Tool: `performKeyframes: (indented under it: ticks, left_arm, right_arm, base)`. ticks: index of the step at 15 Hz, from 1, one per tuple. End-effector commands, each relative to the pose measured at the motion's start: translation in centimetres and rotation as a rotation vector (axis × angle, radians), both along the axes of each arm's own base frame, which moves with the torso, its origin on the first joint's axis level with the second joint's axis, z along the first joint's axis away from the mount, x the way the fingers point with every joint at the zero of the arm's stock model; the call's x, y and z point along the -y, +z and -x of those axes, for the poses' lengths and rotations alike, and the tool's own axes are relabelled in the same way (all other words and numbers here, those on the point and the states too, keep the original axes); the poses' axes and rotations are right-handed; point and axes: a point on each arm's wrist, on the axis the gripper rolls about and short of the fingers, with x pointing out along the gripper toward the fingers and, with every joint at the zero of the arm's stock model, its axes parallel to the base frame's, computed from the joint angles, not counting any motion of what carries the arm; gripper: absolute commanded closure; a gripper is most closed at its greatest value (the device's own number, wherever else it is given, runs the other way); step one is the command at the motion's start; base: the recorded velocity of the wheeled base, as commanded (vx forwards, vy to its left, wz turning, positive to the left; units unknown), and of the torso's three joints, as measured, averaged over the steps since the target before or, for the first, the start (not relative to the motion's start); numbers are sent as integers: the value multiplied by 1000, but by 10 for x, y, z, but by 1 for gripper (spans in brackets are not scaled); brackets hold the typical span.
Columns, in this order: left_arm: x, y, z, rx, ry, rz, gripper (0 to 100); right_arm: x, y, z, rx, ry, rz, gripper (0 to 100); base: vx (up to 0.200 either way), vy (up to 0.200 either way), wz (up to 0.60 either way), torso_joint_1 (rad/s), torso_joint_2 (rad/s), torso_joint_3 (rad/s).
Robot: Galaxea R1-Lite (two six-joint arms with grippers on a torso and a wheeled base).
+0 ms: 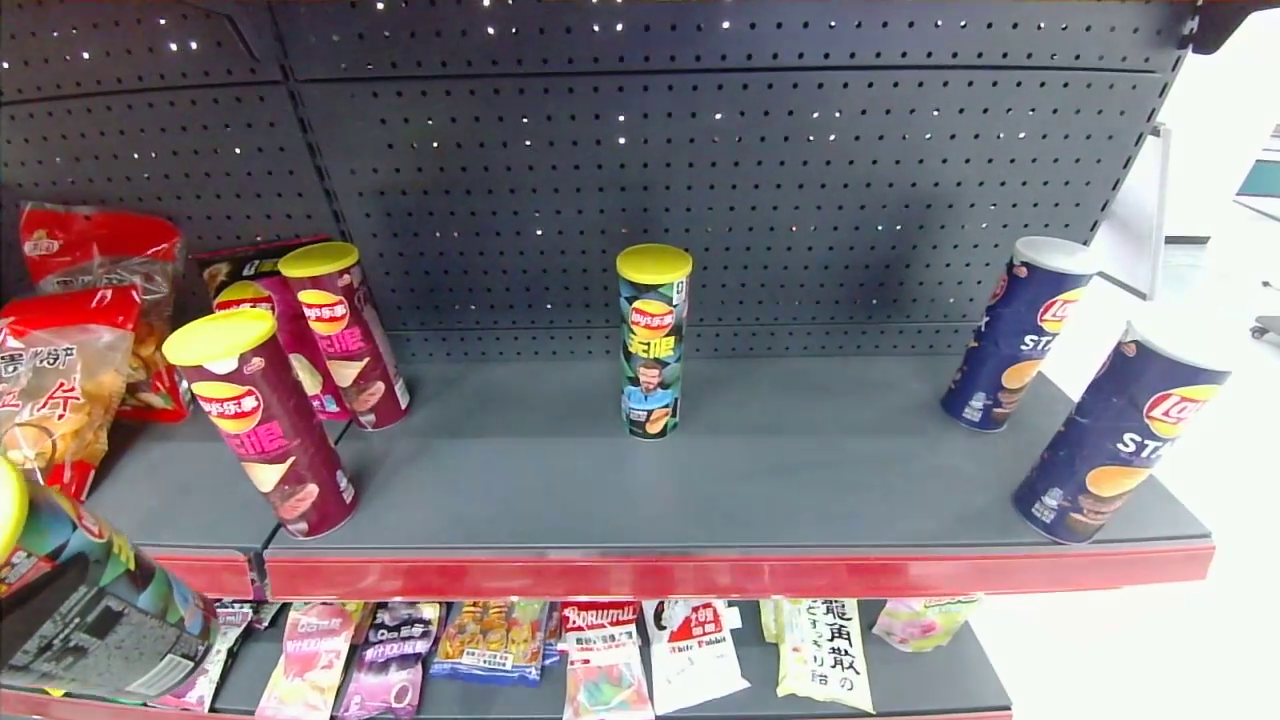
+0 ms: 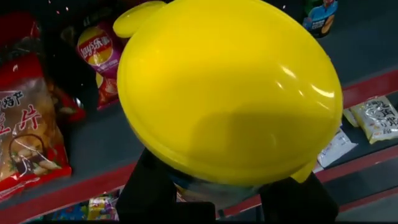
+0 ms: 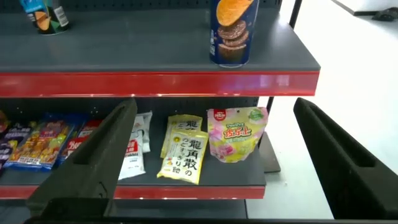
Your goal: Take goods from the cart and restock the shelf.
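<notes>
shelf (image 1: 760, 480) ahead, yellow-lidded can (image 2: 230, 87) in left tool (image 2: 221, 199), right tool (image 3: 214, 118) agape

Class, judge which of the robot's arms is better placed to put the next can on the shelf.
Left, probably: the left gripper holds a yellow-lidded can in front of the shelf; the right gripper is open and empty.
</notes>
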Motion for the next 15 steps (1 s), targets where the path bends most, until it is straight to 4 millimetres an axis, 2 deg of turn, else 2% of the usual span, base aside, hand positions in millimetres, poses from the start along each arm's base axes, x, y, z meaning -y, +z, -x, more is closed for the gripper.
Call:
performKeyframes:
  ticks: [1,2,5,6,7,8,9,10,12,15]
  left_arm:
    - [0,-2,17,54,-4,1,100]
    - [0,-3,24,64,-2,1,100]
    - [-1,-17,60,81,-2,-1,100]
    - [-1,-19,66,87,-1,-1,100]
    - [-2,-23,72,100,12,9,100]
    - [-2,-24,74,107,17,15,100]
    - [-2,-25,74,103,21,26,100]
    - [-2,-25,73,101,24,29,100]
    - [-2,-31,71,76,32,87,100]
    - [-2,-29,69,110,31,161,100]
  right_arm:
    - [0,0,0,-5,3,4,0]
    - [0,0,0,-5,3,4,0]
    - [-2,4,1,20,102,27,0]
    - [-3,23,5,58,139,22,0]
    - [-5,79,-7,10,229,-5,0]
    - [-7,91,-16,-17,310,15,0]
    - [-9,94,-25,-50,411,83,0]
    - [-9,95,-30,-70,437,101,0]
    - [-13,105,-71,-155,506,119,0]
    - [-34,126,-112,-136,686,132,0]
  base:
    - [0,0,0,0,0,0]
    - [0,0,0,0,0,0]
    - [0,0,0,0,0,0]
    - [0,0,0,0,0,0]
    - [0,0,0,0,0,0]
    - [0,0,0,0,0,0]
    - [0,0,0,0,0,0]
    - [0,0,0,0,0,0]
    - [0,0,0,0,0,0]
    - [0,0,0,0,0,0]
